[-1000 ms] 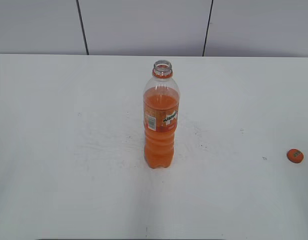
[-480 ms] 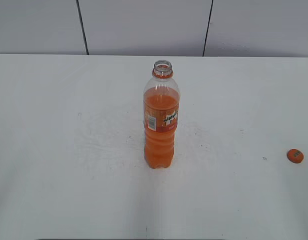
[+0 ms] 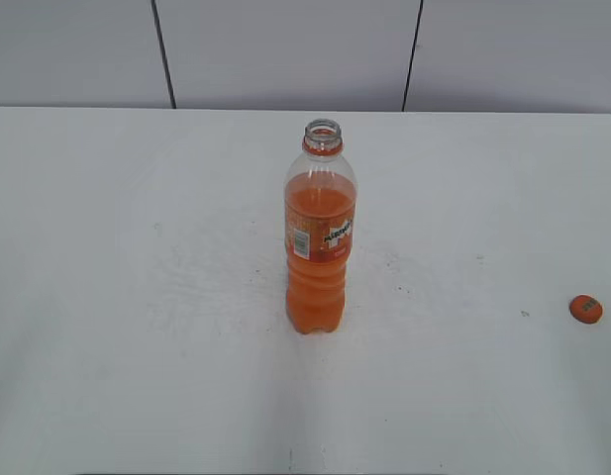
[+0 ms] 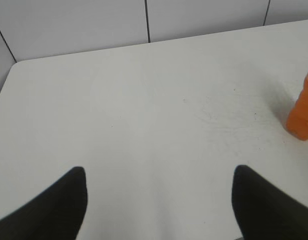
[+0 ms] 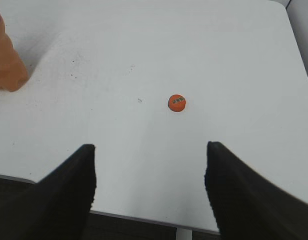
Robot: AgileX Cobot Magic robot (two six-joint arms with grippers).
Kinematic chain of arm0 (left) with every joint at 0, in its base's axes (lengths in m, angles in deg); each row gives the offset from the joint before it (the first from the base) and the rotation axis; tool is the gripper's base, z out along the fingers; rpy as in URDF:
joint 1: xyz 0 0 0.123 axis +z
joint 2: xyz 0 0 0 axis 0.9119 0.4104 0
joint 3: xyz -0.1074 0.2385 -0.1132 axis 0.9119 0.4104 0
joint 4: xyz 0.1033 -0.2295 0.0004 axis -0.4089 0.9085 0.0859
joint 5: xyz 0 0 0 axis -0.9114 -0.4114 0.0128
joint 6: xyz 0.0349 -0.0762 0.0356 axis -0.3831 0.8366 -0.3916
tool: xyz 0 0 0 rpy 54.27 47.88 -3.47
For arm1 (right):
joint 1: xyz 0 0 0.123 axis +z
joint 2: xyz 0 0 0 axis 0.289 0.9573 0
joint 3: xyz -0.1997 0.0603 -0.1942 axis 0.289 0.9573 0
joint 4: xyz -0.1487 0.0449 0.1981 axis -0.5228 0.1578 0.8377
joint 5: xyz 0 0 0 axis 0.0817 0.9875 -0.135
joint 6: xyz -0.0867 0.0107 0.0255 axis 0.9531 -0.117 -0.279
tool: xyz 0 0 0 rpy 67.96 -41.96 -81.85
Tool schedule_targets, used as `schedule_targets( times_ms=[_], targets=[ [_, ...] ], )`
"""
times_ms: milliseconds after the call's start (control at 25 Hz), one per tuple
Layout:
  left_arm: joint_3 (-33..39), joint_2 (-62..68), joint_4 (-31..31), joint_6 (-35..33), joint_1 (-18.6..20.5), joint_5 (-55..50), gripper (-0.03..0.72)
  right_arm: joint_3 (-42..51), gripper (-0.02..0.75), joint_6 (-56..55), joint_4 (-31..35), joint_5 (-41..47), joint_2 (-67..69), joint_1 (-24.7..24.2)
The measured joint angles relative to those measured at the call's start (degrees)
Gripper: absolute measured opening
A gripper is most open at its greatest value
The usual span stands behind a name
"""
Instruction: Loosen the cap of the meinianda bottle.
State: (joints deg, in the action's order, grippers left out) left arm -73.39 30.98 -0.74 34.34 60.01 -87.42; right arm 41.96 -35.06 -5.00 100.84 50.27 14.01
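Nothing moved: ribbed round cap (image 3: 585,309) lies off clear waisted bottle (image 3: 321,237).

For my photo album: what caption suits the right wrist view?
Open right gripper above the table, the cap lying ahead, the meinianda bottle far left.

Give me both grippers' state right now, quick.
Left gripper: open, jaws wide apart, holding nothing.
Right gripper: open, jaws wide apart, holding nothing; the cap lies on the table ahead of it.
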Motion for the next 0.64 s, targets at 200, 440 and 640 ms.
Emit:
schedule_targets(
  times_ms=[200,440,640],
  targets=[
    [0.00,-0.02,0.00,0.00,0.76,0.06,0.543,0.00,0.516,0.00,-0.14,-0.05,0.00,0.00],
    [0.00,-0.07,0.00,0.00,0.93,0.06,0.543,0.00,0.516,0.00,-0.19,-0.05,0.00,0.00],
    [0.00,-0.07,0.00,0.00,0.93,0.06,0.543,0.00,0.516,0.00,-0.19,-0.18,0.00,0.00]
  ],
)
